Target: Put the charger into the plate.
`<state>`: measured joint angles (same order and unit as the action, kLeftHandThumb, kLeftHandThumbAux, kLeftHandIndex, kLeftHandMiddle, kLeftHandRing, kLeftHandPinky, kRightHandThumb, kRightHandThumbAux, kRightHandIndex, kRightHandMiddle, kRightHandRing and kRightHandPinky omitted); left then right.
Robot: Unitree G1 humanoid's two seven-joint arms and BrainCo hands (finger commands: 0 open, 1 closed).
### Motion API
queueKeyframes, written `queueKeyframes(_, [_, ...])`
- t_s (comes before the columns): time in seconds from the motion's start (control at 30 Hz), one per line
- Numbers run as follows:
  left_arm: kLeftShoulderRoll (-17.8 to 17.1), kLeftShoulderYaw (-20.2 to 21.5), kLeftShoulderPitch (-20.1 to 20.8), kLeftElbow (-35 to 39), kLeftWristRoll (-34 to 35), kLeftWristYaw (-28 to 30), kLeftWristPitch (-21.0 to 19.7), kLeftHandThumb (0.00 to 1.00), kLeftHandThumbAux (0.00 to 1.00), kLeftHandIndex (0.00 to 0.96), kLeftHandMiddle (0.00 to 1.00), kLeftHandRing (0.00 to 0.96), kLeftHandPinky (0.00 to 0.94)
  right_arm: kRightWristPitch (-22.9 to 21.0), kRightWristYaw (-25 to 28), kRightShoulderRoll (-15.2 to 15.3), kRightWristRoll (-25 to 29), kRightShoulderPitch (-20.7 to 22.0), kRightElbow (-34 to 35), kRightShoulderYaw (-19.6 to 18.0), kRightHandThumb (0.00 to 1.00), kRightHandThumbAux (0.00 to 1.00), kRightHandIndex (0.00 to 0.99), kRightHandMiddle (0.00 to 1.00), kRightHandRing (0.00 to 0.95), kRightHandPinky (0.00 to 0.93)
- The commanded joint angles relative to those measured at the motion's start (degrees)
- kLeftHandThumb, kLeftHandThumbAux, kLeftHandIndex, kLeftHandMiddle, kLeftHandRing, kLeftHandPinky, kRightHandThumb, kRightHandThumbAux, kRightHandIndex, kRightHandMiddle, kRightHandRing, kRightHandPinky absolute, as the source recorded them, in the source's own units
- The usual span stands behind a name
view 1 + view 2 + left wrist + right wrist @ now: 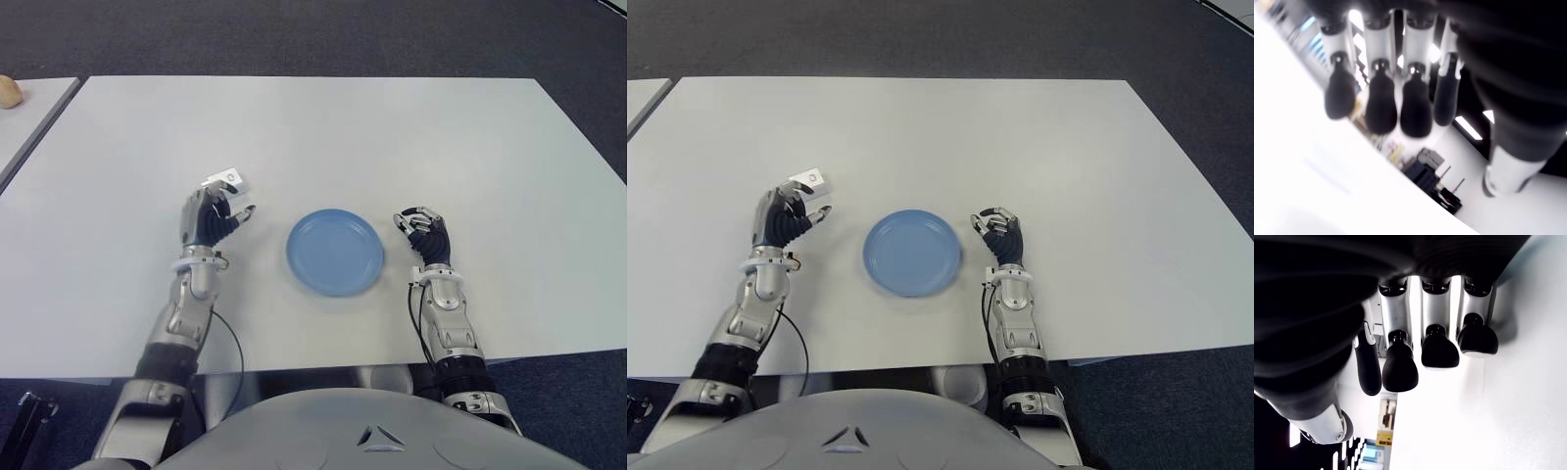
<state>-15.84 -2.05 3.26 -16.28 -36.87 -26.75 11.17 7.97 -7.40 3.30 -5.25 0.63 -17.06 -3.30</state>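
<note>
The charger [225, 180], a small white block, lies on the white table [392, 137] left of centre. My left hand [211, 220] sits just on the near side of it, fingertips close to it, thumb pointing toward the plate. In the left wrist view its fingers [1381, 105] hang loosely bent over the table with nothing between them. The round blue plate [335, 251] stands empty in the middle near the front edge. My right hand [425, 235] shows to the right of the plate, its fingers [1439, 350] loosely bent and holding nothing.
A second table [29, 117] adjoins at the far left with a small pale round object [8, 91] on it. Dark carpet [294, 39] lies beyond the table's far edge.
</note>
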Motion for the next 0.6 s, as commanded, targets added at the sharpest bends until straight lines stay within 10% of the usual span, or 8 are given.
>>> queueKeyframes(0.03, [-2.8,-1.3,2.2,0.4,-3.4,-0.1,-2.9,0.699,0.711,0.424,0.512,0.484,0.448,-1.7,0.3,-0.4,0.1,-0.9,-1.4,0.4,0.704,0.73,0.435,0.829,0.841,0.841])
queueKeyframes(0.33, [-8.3,-5.0,9.7,-10.6,-7.5,-2.2,-4.1,0.675,0.422,0.097,0.155,0.174,0.222,-0.7,0.5,-0.5,0.3,-0.9,-1.6,0.5,0.706,0.73,0.435,0.821,0.841,0.845])
queueKeyframes(0.6, [-10.2,-9.5,15.6,-18.6,-10.7,-3.6,-6.9,0.623,0.264,0.005,0.009,0.012,0.019,0.3,0.6,-0.4,0.2,-0.9,-2.1,0.6,0.706,0.729,0.435,0.815,0.835,0.845])
